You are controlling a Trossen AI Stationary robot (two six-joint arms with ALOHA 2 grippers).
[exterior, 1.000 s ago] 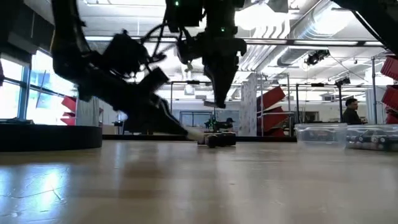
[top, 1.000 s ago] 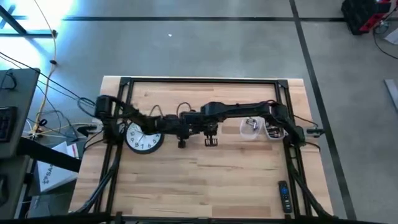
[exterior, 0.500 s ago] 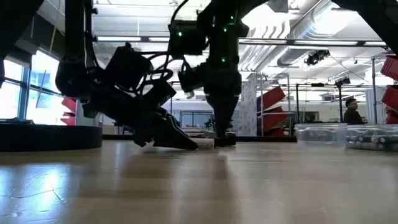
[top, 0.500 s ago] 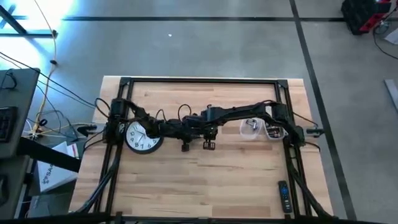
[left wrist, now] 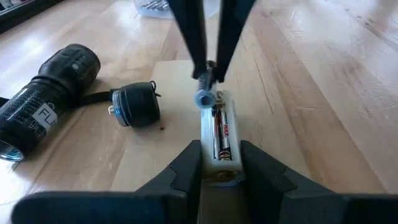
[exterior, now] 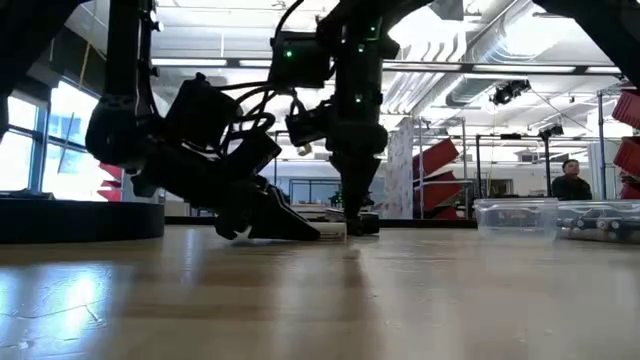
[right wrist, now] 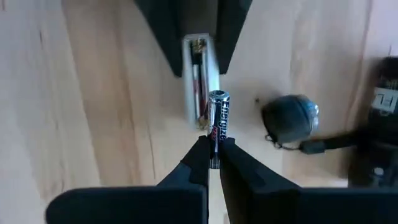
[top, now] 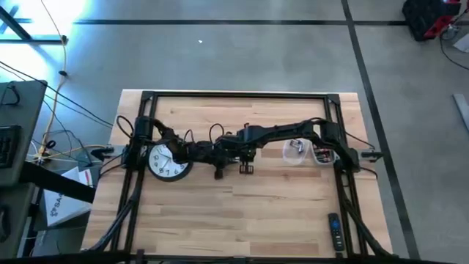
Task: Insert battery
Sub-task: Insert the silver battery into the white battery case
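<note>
A white battery holder (left wrist: pixel 219 138) with one battery in it lies on the wooden table (top: pixel 220 220) near its middle. My left gripper (left wrist: pixel 221 155) is shut on it and slants down to it in the low view (exterior: pixel 300 228). My right gripper (right wrist: pixel 212 152) points down over the holder's other end, shut on a second battery (right wrist: pixel 217 118). That battery's free end (left wrist: pixel 205 98) is at the holder's far end. Beside the holder lie a black flashlight body (left wrist: pixel 46 99) and its loose cap (left wrist: pixel 134 106). My left gripper pinches the holder's two long sides (left wrist: pixel 208 163) between its two fingers, at the holder's near end, and the fingers lie along it. It comes slanting down from the table's left. The holder lies on the table. My right gripper pinches one end of the battery (right wrist: pixel 213 144) between its two fingertips, from above. The battery sticks out beyond the fingers, and its free end (right wrist: pixel 219 96) is down at the holder; I cannot tell whether they touch.
A round wall clock (top: pixel 168 161) lies under the left arm. Clear plastic containers (top: pixel 294 150) stand under the right arm and show in the low view (exterior: pixel 515 215). A remote (top: pixel 333 231) lies near the front right corner. A person (exterior: pixel 570 185) stands in the room beyond.
My right gripper has come down with the battery from well above the table to the holder. My left gripper has also sunk lower and now lies close to the table top at the holder.
</note>
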